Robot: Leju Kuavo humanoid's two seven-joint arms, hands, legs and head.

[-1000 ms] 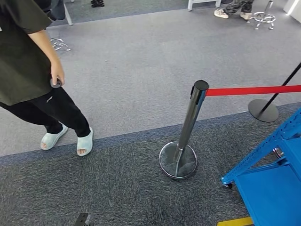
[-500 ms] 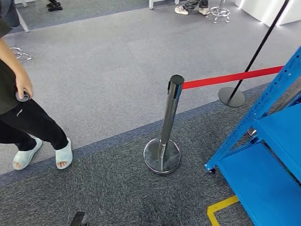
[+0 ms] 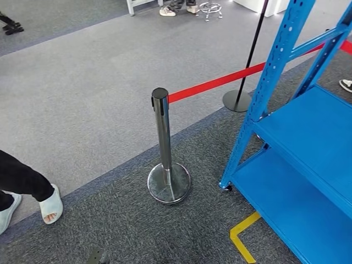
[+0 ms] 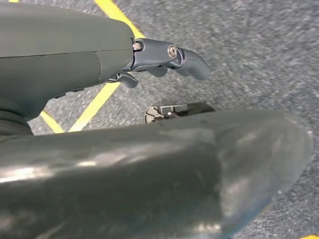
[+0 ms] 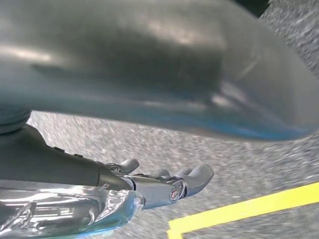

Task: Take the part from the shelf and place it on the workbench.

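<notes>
A blue metal shelf [image 3: 307,126] stands at the right of the head view, with two lower boards and perforated uprights; both boards are plain blue surfaces. My left hand [image 4: 165,55] hangs over grey carpet in the left wrist view, fingers stretched out and holding nothing. In the right wrist view my right hand [image 5: 165,184] hangs the same way, fingers straight, nothing in it.
A chrome stanchion [image 3: 165,148] with a red belt [image 3: 215,82] stands just left of the shelf, a black stand base [image 3: 236,100] behind it. A person's leg and sandal [image 3: 49,204] are at the left edge. Yellow floor tape [image 3: 242,234] runs by the shelf foot.
The camera has turned to the right: the whole scene slid left, more of the blue shelf came in, and the person is now mostly past the left edge.
</notes>
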